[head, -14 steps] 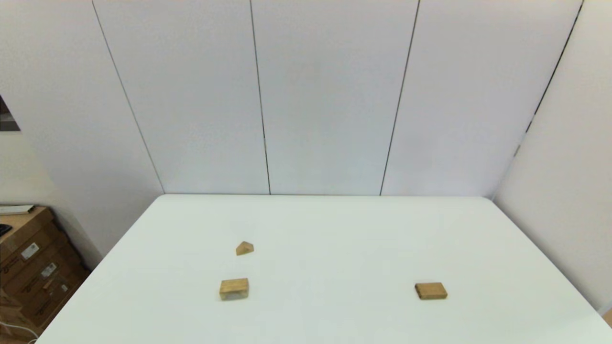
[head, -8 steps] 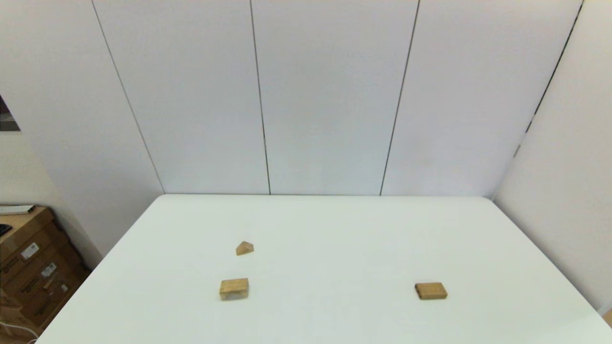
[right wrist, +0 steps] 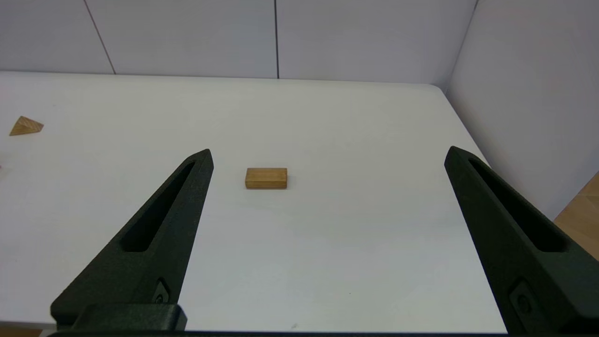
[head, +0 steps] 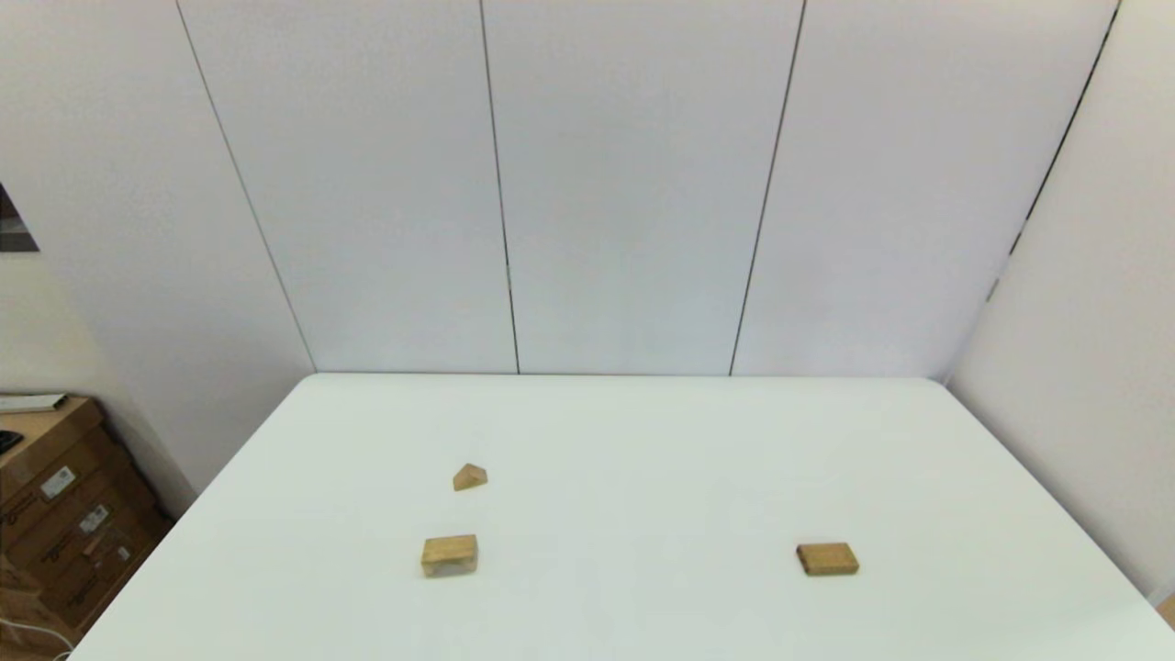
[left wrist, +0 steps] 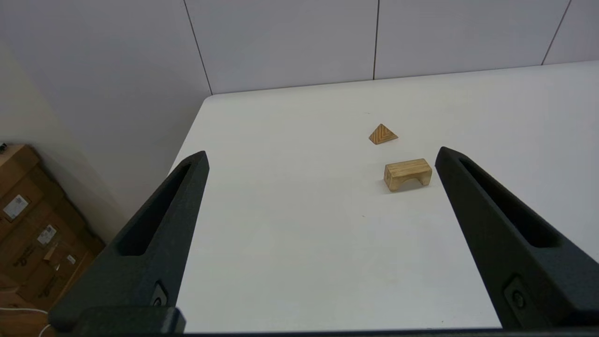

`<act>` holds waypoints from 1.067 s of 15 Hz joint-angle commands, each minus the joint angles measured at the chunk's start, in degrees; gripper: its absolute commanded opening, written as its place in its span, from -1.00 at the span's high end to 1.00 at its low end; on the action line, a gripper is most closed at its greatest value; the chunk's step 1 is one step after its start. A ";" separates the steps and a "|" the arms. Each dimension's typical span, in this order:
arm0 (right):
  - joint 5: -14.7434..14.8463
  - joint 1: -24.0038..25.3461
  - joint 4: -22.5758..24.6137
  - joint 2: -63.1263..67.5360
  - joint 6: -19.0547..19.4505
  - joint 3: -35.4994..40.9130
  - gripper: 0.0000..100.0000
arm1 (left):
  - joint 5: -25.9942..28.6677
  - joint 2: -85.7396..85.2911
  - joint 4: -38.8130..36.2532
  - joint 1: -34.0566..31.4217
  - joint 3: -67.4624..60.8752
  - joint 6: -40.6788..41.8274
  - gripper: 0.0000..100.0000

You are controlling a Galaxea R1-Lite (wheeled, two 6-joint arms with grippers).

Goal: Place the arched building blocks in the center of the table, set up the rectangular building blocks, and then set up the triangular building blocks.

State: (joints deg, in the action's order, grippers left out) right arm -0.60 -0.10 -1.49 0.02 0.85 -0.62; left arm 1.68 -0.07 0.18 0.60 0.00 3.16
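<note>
Black fingers are seen spread wide on the left gripper (left wrist: 320,157) and right gripper (right wrist: 327,154), both held back off the table (head: 643,441). Nearest, the arched block (head: 449,555) and rectangular slab (head: 827,558) are set well apart; farther off, behind the arched block, the triangular prism (head: 469,477) is found.

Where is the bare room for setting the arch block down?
The bare middle of the table, between the arched block and rectangular block, is free. The triangular block crowds the left side. Both claws are parked off-table.
</note>
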 commanded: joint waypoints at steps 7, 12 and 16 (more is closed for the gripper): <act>-0.02 0.01 -0.01 -0.02 0.03 0.01 -1.00 | 0.34 18.09 11.33 0.02 18.28 -0.96 -1.00; -0.02 0.01 -0.01 -0.02 0.03 0.01 -1.00 | 2.98 38.83 16.25 -0.25 35.16 0.27 -1.00; -0.02 0.01 -0.01 -0.02 0.03 0.01 -1.00 | 4.73 53.77 25.22 -2.36 46.58 1.50 -1.00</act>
State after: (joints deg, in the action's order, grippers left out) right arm -0.57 -0.10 -1.49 0.02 0.85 -0.62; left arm 5.25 41.86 20.18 -0.73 39.69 4.10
